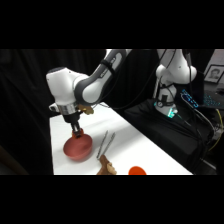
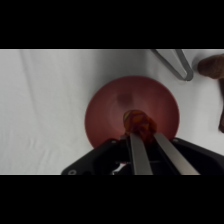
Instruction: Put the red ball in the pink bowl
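The pink bowl (image 1: 71, 149) stands near the table's left edge. In the wrist view the pink bowl (image 2: 111, 111) fills the middle, seen from straight above. My gripper (image 1: 77, 133) hangs just over it, coming down from above. The gripper (image 2: 145, 135) is shut on the small, bumpy red ball (image 2: 138, 124), which sits at the tips of the two fingers (image 2: 137, 156) over the bowl's inside. In the side view the ball is a small reddish lump between the fingertips.
Metal tongs (image 1: 106, 143) lie right of the bowl, and their looped end (image 2: 176, 62) shows at the wrist view's top right. A brown object (image 1: 106, 168) and a flat orange-red disc (image 1: 137, 170) lie at the table's front edge.
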### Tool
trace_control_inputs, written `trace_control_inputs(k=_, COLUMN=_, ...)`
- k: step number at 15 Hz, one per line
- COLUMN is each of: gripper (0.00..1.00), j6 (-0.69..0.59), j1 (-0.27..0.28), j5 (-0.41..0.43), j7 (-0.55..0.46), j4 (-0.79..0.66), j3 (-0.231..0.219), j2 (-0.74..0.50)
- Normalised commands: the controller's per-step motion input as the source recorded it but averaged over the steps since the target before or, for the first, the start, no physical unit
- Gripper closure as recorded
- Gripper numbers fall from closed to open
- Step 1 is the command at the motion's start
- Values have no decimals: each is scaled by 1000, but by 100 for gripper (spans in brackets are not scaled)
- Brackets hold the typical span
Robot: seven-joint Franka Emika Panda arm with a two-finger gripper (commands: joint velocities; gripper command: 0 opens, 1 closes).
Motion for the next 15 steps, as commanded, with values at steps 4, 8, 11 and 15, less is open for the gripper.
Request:
trace_control_inputs(k=4, gripper=97, j6=122, j1=-41, j5=91, j7=-120, j4=145, j3=43, j2=144)
trace_control_inputs(k=8, gripper=97, j6=72, j1=-53, j5=95, j7=-106, j4=282, j3=36, j2=238)
trace_control_inputs(k=11, gripper=97, j6=-1, j1=-53, j5=91, j7=-104, j4=363, j3=36, j2=257)
trace_control_inputs(k=15, gripper=60, j6=-60, j1=-46, j5=80, j7=-99, j4=356, j3=33, j2=212)
